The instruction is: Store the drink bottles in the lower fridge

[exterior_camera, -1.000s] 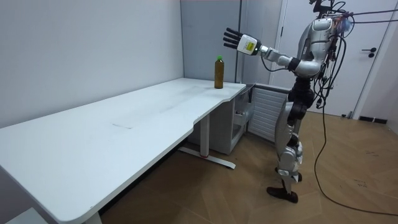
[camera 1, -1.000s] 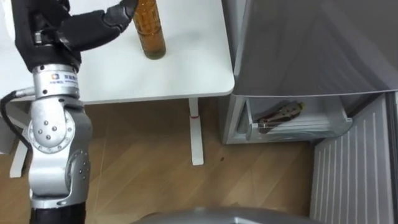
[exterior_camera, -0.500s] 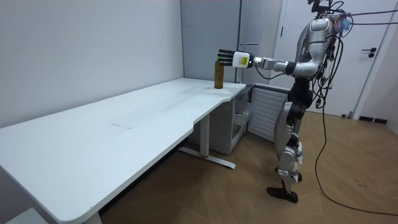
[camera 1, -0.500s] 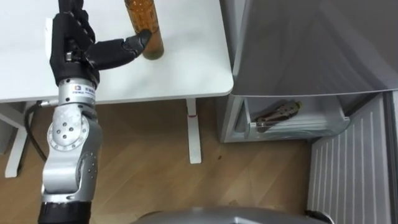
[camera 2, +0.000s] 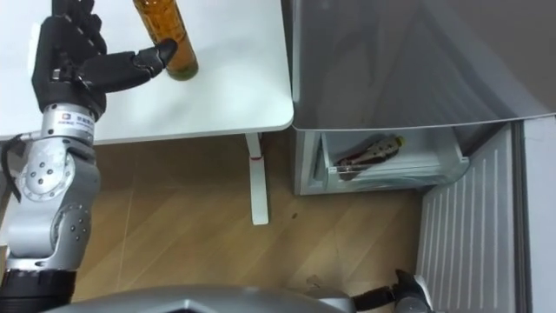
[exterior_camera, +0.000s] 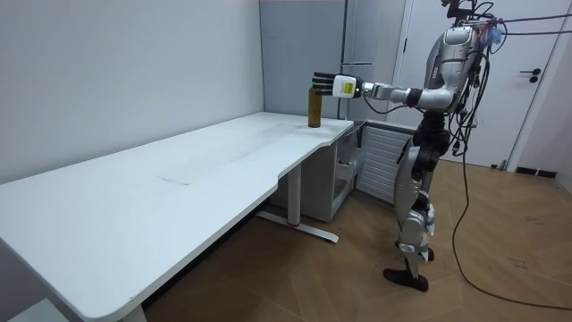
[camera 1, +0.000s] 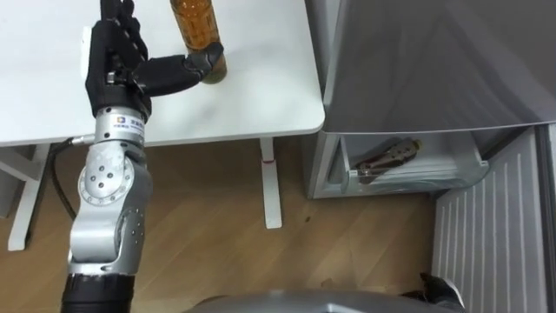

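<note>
Left hand (camera 1: 117, 63) open, thumb not yet touching the bottle (camera 1: 195, 26) on the table (camera 1: 261, 96): we're nearing the grasp; next, fingers must curl round it.

Amber-brown in the clear plastic drink bottle (camera 1: 198, 35) near the far right corner of the plain white tabletop (camera 1: 261, 96), green on its cap (exterior_camera: 314, 84). Matte black on the left hand (camera 1: 122, 65), silver below the wrist. Flat grey on the tall fridge (camera 1: 417, 69); white with fine ribbing on the panel (camera 1: 491, 235) beside it. Pale brown wood grain across the plank floor (camera 1: 208, 226).
</note>
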Tool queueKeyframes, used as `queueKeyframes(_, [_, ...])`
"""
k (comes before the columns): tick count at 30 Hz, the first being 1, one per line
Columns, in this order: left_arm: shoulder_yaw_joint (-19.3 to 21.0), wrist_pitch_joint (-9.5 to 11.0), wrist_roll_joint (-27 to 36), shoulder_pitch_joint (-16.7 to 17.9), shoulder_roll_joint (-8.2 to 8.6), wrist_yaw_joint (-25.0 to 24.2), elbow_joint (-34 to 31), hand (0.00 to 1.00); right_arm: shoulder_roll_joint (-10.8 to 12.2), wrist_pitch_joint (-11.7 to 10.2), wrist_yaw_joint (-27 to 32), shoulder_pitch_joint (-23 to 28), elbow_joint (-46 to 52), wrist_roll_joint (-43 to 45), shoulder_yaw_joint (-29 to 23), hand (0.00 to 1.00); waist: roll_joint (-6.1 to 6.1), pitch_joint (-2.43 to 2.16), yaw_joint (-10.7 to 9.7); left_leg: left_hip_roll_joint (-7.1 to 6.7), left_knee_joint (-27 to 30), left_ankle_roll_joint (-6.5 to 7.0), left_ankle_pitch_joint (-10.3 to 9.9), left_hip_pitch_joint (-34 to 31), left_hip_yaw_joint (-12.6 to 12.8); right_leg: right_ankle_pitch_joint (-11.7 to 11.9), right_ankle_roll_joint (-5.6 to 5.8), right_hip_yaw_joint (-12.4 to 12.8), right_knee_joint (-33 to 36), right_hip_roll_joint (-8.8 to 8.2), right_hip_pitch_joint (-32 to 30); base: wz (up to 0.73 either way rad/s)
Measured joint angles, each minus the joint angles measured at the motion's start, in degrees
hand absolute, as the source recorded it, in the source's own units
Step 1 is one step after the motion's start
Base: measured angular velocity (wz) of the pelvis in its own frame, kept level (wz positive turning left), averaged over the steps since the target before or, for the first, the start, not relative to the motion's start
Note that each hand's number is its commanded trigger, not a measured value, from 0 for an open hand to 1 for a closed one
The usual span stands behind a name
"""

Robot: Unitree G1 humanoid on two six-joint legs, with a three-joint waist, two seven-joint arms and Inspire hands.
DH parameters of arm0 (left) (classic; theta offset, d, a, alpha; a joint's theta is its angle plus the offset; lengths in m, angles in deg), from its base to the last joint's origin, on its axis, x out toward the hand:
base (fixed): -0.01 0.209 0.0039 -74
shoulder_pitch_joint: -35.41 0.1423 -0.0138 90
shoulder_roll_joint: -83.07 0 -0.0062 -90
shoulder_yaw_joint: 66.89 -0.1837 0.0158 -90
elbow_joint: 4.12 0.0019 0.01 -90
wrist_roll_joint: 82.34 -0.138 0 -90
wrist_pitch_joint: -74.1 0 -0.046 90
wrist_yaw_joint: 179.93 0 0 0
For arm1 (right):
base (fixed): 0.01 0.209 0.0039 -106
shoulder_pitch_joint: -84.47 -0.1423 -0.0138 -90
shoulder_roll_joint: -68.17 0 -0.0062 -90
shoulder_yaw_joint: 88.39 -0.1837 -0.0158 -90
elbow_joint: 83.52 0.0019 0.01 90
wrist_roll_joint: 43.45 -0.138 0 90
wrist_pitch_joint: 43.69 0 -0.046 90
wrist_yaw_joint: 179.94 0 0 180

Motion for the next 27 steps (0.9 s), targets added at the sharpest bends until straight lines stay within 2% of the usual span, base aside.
queueKeyframes(5, [0.33,0.0,-0.06,-1.7,-0.01,0.1,0.02,0.0,0.28,0.01,-0.02,0.69,0.04,0.01,-0.03,0.0,0.12,0.02,-0.23,0.03,-0.05,0.01,-0.01,-0.02,0.33,0.01,-0.02,1.14,0.1,0.14,-0.25,-0.04])
queueKeyframes(14, [0.25,0.0,2.22,-3.58,-0.03,0.06,3.16,0.0,0.22,0.11,-0.03,0.96,0.53,-0.25,-0.05,0.0,0.87,0.15,-1.8,0.17,-0.04,0.0,-0.01,0.02,0.55,0.1,-0.15,1.45,0.2,0.25,-0.31,0.0])
queueKeyframes(20, [0.45,0.0,2.29,-5.63,-0.03,0.12,5.54,0.0,0.07,0.25,-1.32,1.0,0.55,-0.19,-0.03,0.0,0.91,0.21,-1.61,0.58,-0.61,-0.05,-0.04,0.95,1.95,0.19,-0.31,2.88,0.39,0.61,-0.3,-0.11])
queueKeyframes(23, [0.45,0.0,2.31,-7.82,-0.04,0.16,8.64,0.0,0.11,0.62,-1.47,1.03,0.88,0.09,-0.05,0.0,0.85,0.23,-1.84,0.65,-1.0,-0.07,-0.03,1.07,2.01,0.21,-0.35,3.0,0.4,0.72,-0.42,0.0])
queueKeyframes(27, [0.45,-0.01,3.18,-8.14,-0.06,0.09,9.74,0.0,0.33,0.7,-0.92,1.14,0.93,0.05,-0.01,0.0,0.76,0.22,-2.36,0.69,-0.95,-0.07,-0.03,1.02,2.09,0.22,-0.35,3.08,0.2,0.76,-0.42,0.0])
